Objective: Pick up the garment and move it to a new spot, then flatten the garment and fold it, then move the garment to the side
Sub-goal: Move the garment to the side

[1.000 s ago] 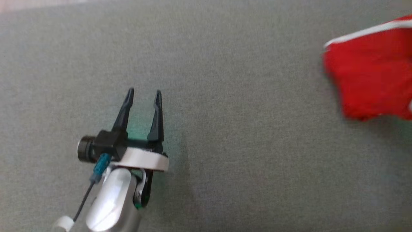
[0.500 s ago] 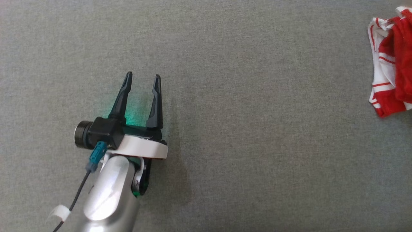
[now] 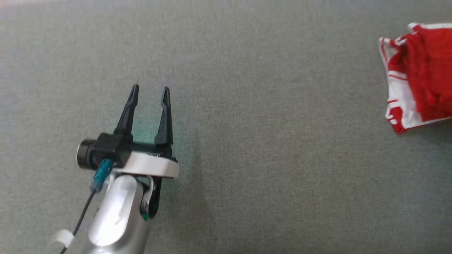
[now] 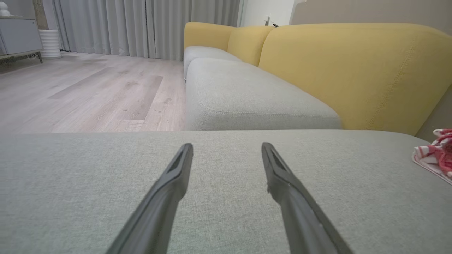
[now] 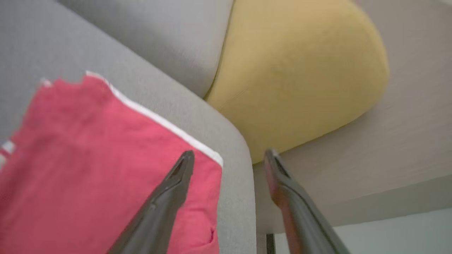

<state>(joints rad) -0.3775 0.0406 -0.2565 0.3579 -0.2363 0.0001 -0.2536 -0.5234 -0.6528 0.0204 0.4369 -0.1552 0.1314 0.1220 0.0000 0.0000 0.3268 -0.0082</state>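
garment (image 3: 420, 74): folded at grey cushion's (image 3: 265, 141) right edge | right gripper (image 5: 229, 152): spread wide above it, holding nothing | left gripper (image 3: 150, 88): wide, empty | left, I'd say: nothing much

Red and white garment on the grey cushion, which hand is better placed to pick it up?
Right. The right hand hovers open over the garment; the left hand is far across the grey cushion.

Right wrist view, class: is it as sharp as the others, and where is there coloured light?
Right wrist view: blurred, garment edges smeared. Left wrist view: crisp, cushion weave visible. Head view: slightly soft, green glow on the cushion between the fingers of the left gripper.
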